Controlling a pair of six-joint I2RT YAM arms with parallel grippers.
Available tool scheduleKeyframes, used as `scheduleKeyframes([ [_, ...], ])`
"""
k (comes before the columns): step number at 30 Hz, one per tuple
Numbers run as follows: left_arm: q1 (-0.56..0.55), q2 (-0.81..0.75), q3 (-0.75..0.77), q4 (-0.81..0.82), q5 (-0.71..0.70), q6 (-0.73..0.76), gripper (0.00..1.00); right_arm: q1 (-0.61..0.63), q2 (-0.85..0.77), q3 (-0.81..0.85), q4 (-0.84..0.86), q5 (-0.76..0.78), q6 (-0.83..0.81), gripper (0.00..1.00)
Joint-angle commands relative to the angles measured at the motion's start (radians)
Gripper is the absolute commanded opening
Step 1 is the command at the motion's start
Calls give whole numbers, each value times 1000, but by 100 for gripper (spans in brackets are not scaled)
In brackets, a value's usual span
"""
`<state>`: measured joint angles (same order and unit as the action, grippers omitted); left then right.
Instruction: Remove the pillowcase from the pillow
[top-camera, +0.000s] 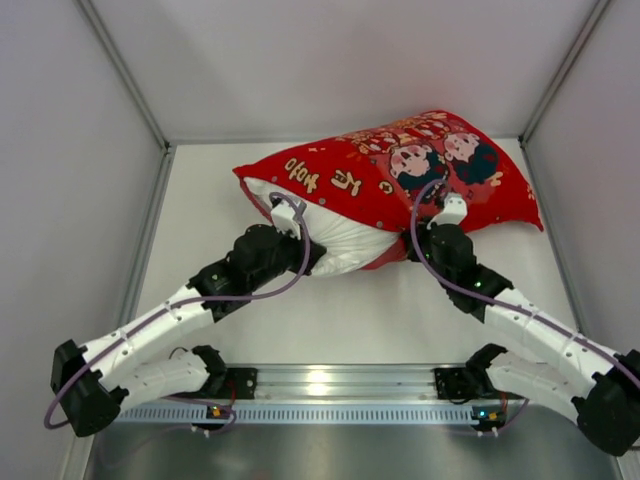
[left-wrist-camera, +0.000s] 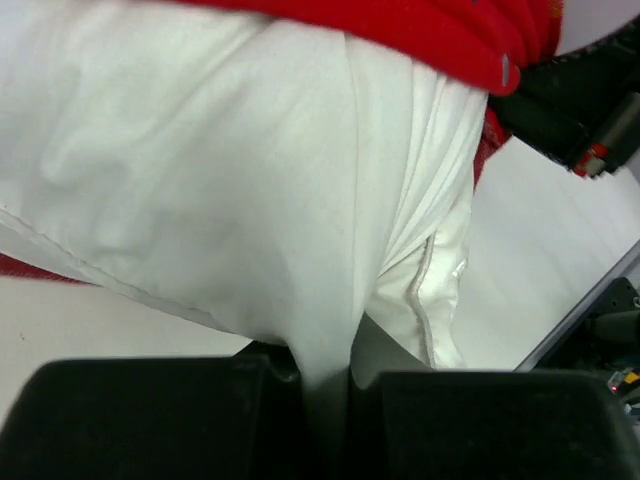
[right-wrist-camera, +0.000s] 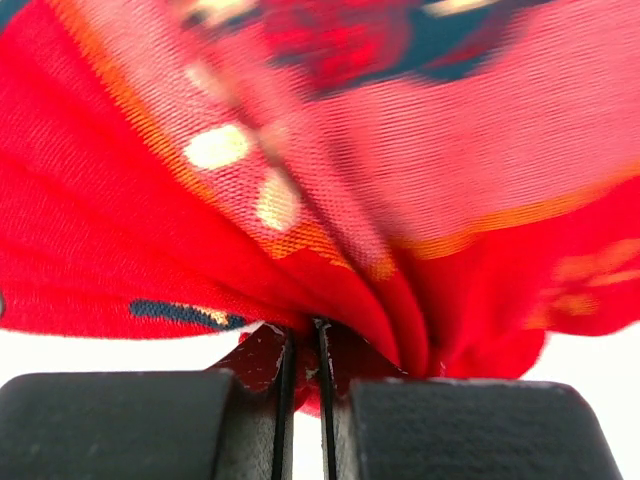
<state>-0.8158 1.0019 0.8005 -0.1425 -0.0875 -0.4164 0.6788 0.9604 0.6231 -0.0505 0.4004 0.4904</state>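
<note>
Red printed pillowcase (top-camera: 420, 170) lies across the far middle of the white counter (top-camera: 340, 320). The white pillow (top-camera: 330, 235) bulges out of its open near-left end. The left fingers (left-wrist-camera: 150, 420) are closed, pinching a fold of the pillow between them. The right fingers (right-wrist-camera: 480, 430) are closed on a gathered bunch of pillowcase at its near edge, beside the bare pillow.

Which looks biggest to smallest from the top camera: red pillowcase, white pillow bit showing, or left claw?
1. pillowcase, by far the biggest.
2. pillow, just the bit showing.
3. left claw, smallest, pinching the pillow.
</note>
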Motion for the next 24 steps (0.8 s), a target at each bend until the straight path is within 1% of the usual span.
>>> scheduleKeyframes([
  [1, 12, -154, 135, 80, -58, 28, 0, -236, -22, -39, -106, 129, -52, 0],
  [3, 12, -196, 155, 64, -57, 28, 0, -310, -20, -45, -112, 88, -56, 0],
  [4, 13, -210, 161, 58, -66, 36, 0, -379, -17, -46, -112, 75, -64, 0],
  [7, 14, -272, 184, 34, -92, 62, 0, -490, 0, -48, -118, 23, -76, 0],
  [11, 14, -342, 193, 14, -144, 86, 0, -562, 30, -43, -118, 2, -87, 0],
  [18, 12, -401, 220, -11, -181, 108, 0, -653, 93, -37, -115, -17, -95, 0],
  [22, 12, -434, 229, -28, -234, 134, 0, -754, 77, -46, -115, -109, -82, 0],
  [24, 12, -463, 227, -32, -261, 143, 0, -768, 61, -46, -114, -109, -84, 0],
])
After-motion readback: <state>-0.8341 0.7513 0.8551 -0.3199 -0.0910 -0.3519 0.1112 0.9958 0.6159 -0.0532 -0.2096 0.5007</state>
